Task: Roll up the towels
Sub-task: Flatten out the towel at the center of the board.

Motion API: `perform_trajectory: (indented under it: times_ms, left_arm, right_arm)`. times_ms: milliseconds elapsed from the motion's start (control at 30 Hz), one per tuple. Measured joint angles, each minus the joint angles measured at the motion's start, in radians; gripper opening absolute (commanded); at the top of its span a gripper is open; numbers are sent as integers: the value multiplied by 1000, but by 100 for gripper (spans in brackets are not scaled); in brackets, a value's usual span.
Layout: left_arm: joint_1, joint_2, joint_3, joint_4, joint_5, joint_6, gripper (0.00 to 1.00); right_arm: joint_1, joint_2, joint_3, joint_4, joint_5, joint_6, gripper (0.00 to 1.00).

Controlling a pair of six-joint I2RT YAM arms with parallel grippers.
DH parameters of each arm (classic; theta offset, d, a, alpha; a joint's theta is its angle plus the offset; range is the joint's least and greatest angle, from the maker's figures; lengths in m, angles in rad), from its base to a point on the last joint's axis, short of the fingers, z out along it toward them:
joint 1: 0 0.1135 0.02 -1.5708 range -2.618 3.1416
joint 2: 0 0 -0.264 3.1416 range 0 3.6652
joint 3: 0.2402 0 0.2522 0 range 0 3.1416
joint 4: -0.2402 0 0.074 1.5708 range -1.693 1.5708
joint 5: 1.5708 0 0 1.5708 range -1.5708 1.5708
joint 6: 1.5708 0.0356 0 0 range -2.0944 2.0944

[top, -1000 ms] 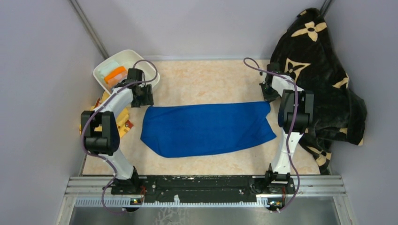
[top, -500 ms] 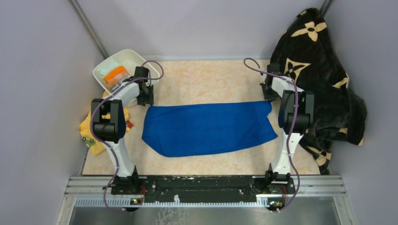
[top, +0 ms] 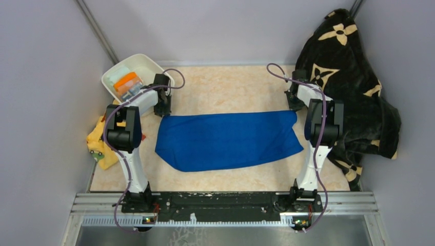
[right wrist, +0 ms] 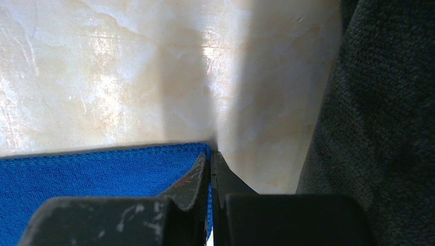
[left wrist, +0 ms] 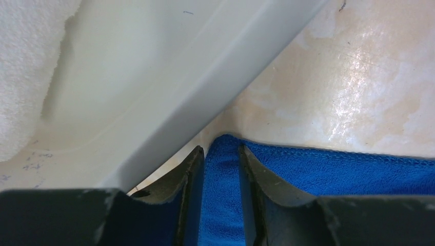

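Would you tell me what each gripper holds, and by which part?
The right gripper pinches the blue towel by its far right corner. The left gripper straddles the far left corner; whether it grips cannot be told.

Pale grey-lilac walls [top: 46, 102] on three sides of a glossy cream marbled tabletop [top: 225, 87], metal rail [top: 225, 197] in front.

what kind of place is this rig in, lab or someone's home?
Likely a robot lab booth, not a home: plain grey walls box in a marble-look table, the arms bolt to a metal rail, and a blue towel and white bin look staged.
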Motion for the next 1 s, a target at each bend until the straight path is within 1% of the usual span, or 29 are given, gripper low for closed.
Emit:
perform_trajectory:
  times_ms: [67, 167, 367, 433, 600, 633, 833, 1000]
  left_arm:
    - [0, 1, 1, -2, 3, 0, 36]
    - [0, 1, -1, -1, 26, 0, 31]
    - [10, 2, -11, 8, 80, -16, 27]
    - [14, 1, -21, 13, 95, -19, 23]
    - [30, 0, -31, 21, 133, -22, 2]
    - [32, -5, -31, 21, 136, -22, 0]
    - [38, -28, -36, 28, 148, -23, 0]
    - [33, -63, -28, -35, 149, -22, 0]
  right_arm:
    - [0, 0, 0, 0, 1, 0, 0]
    - [0, 0, 0, 0, 1, 0, 0]
    - [0, -6, -11, 14, 0, 1, 0]
    - [0, -13, -21, 24, 0, 1, 0]
    - [0, -19, -33, 37, -1, 6, 0]
    - [0, -19, -33, 37, 0, 7, 0]
    - [0, -23, -34, 36, 15, 14, 0]
    - [0, -50, -31, 21, 26, 16, 0]
